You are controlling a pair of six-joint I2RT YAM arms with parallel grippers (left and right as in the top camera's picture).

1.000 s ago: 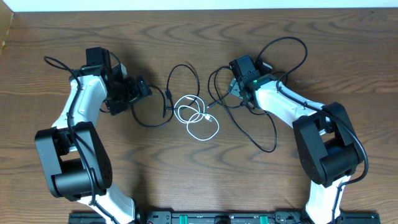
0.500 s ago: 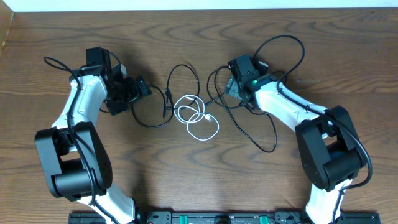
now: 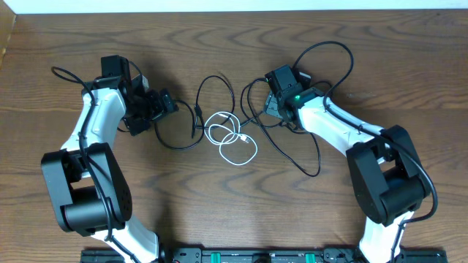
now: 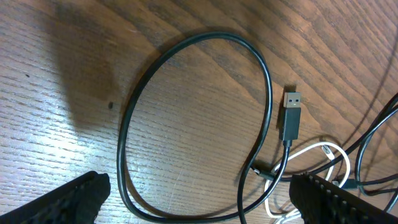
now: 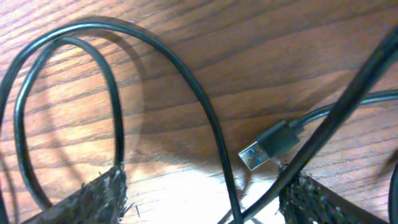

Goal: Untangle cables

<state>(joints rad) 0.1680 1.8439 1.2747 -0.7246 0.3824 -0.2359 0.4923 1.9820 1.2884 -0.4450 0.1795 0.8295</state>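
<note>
the left gripper point(image 4: 202, 198) hangs released, its fingers point(image 4: 74, 196) wide apart over a black cable point(image 4: 211, 35) looped on the desk point(image 3: 234, 212). the loop's lower end is cut off in the wrist view. a usb plug point(image 4: 291, 115) lies just beside the loop. the white cable point(image 3: 235, 162) coils mid-desk, crossing the black strands. nearer the right edge, the right gripper point(image 5: 202, 199) is also unclenched, straddling a second black cable point(image 5: 205, 107) beside a blue-tongued plug point(image 5: 264, 149). from above, its fingertips are hard to make out.
</note>
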